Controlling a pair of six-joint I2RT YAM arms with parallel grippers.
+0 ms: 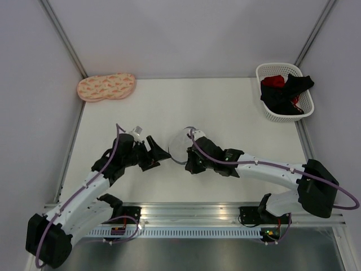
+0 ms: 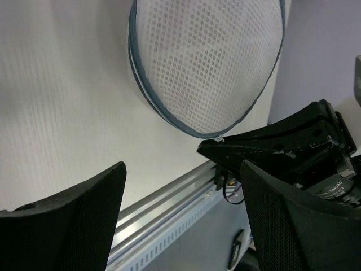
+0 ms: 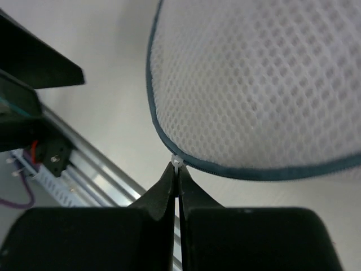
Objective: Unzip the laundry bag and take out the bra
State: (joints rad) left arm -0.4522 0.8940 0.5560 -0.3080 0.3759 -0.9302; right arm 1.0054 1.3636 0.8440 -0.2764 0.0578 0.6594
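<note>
Top external: laundry bag (image 1: 180, 142) sat at table (image 1: 225, 107) centre, between grippers. Its near edge was hidden under right gripper (image 1: 192, 160), and grip was unreadable from there. Right wrist view settled it: jaws pressed together on small white tab (image 3: 177, 162) at bag's grey rim. Left gripper (image 1: 159, 148) spread wide, holding nothing, just beside bag. Bag top cut off in both wrist views. Contents hard to make out behind mesh; faint pink tint in left wrist view only.

White honeycomb-mesh laundry bag (image 2: 208, 62) with grey-blue rim — peach pad (image 1: 106, 87) with orange prints.
</note>
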